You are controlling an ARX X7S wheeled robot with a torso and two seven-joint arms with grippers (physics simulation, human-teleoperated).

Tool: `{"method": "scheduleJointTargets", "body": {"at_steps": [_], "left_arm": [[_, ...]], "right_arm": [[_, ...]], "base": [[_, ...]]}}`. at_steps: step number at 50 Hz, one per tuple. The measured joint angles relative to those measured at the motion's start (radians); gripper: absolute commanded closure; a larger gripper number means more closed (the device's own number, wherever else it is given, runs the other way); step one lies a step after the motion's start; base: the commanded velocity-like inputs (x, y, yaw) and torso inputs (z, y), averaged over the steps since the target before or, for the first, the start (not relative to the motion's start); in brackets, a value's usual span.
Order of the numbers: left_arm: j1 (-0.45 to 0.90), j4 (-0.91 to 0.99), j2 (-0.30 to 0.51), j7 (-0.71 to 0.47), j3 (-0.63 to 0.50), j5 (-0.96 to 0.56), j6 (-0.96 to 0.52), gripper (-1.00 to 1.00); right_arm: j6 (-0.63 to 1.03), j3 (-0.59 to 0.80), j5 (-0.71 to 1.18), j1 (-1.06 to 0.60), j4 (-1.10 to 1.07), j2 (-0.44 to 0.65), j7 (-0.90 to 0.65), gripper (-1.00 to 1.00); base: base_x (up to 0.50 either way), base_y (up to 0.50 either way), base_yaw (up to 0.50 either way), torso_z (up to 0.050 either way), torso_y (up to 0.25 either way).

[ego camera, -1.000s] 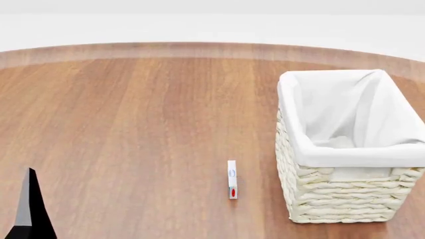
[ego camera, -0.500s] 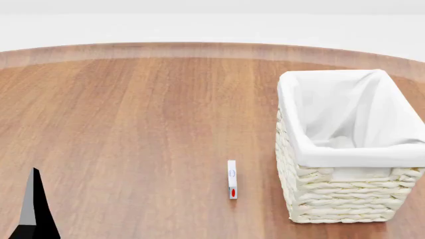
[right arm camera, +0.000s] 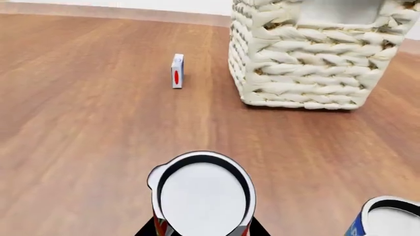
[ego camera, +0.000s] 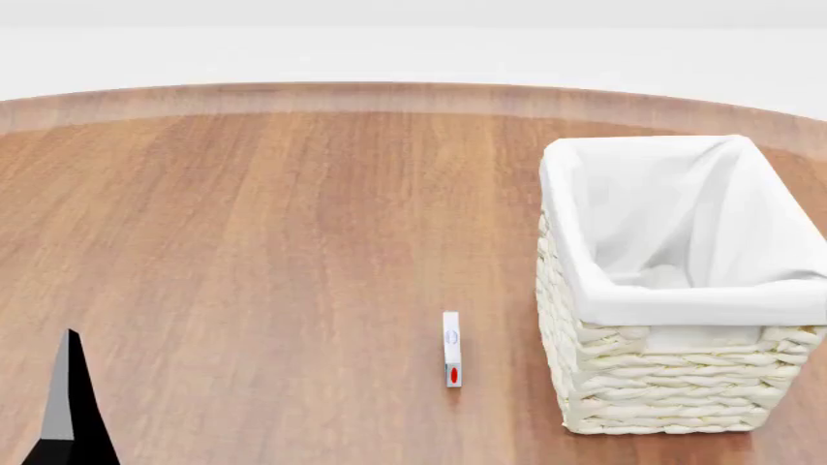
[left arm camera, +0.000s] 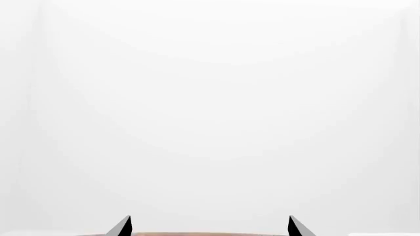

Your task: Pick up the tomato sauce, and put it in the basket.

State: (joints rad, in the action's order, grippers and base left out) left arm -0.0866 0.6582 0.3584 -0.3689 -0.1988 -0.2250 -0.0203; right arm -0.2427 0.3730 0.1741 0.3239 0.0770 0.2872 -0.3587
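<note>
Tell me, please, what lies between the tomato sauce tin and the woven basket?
Only bare wooden table, per the right wrist view, between the red-labelled tin can and cream rope basket; the small white box stands aside.

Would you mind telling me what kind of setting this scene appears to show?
Probably a simulated tabletop test scene rather than a real room: a bare round wooden table against a blank white backdrop, carrying a lined woven basket, a small upright box, and grocery cans such as the tomato sauce.
</note>
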Motion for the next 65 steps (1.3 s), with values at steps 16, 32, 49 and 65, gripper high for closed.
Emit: {"method": "scheduleJointTargets", "body": {"at_steps": [16, 32, 49, 65], "left_arm": [[-0.004, 0.004, 0.005, -0.005, -0.002, -0.001, 0.004, -1.00], [-0.013, 0.008, 0.012, -0.010, 0.004, -0.011, 0.013, -1.00], [-0.017, 0.010, 0.018, -0.016, 0.005, -0.016, 0.021, -1.00], [-0.025, 0.006, 0.023, -0.021, 0.008, -0.020, 0.031, -1.00]], "right_arm": [[0.152, -0.019, -0.027, 0.052, -0.357, 0.076, -0.056, 1.00], [0.269, -0.041, -0.056, 0.083, -0.620, 0.128, -0.102, 1.00], [0.401, -0.083, -0.091, 0.011, -0.825, 0.172, -0.122, 1.00], [0.510, -0.102, -0.118, -0.185, -0.882, 0.185, -0.102, 1.00]], "base": [[0.00, 0.00, 0.00, 0.000, 0.000], [0.00, 0.00, 0.00, 0.000, 0.001], [0.00, 0.00, 0.00, 0.000, 0.000], [0.00, 0.00, 0.00, 0.000, 0.000]]}}
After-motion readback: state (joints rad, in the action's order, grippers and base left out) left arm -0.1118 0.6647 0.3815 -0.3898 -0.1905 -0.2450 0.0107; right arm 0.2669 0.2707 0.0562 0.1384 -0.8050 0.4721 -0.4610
